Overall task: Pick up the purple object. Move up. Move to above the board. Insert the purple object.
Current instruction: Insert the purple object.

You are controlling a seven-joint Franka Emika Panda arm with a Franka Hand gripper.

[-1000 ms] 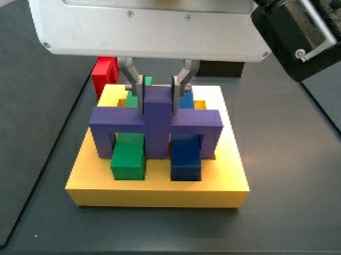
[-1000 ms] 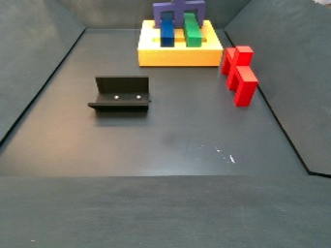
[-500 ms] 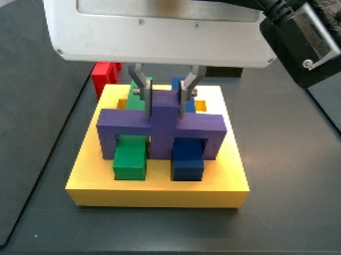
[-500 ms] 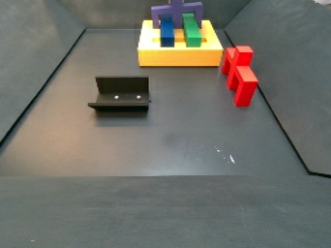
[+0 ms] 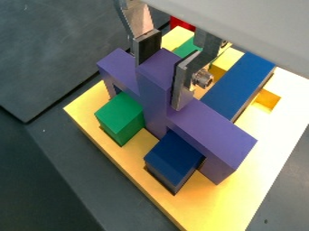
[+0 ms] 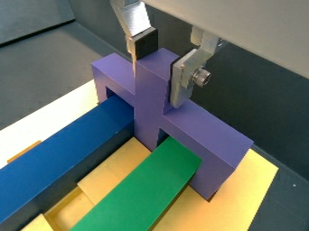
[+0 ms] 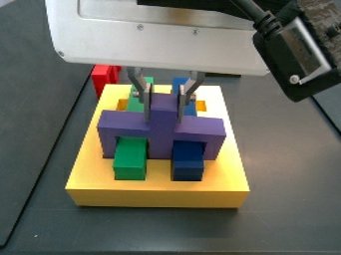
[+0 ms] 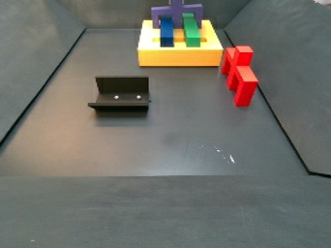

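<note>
The purple object (image 7: 160, 125) is a cross-shaped piece with a raised stem. It sits low on the yellow board (image 7: 160, 189), its arms spanning a green block (image 7: 128, 159) and a blue block (image 7: 186, 159). My gripper (image 7: 162, 100) hangs over the board with its fingers on either side of the stem. In both wrist views the gripper (image 5: 165, 74) (image 6: 162, 72) has its pads against the stem of the purple object (image 5: 182, 126) (image 6: 145, 90). In a side view the piece (image 8: 175, 15) stands on the board (image 8: 175, 56) at the far end of the floor.
One red piece stands on the floor beside the board. The fixture (image 8: 122, 94) stands on the dark floor, well away from the board. Low walls bound the floor.
My gripper has hardly moved, and the purple object still sits on the board over the green and blue blocks.
</note>
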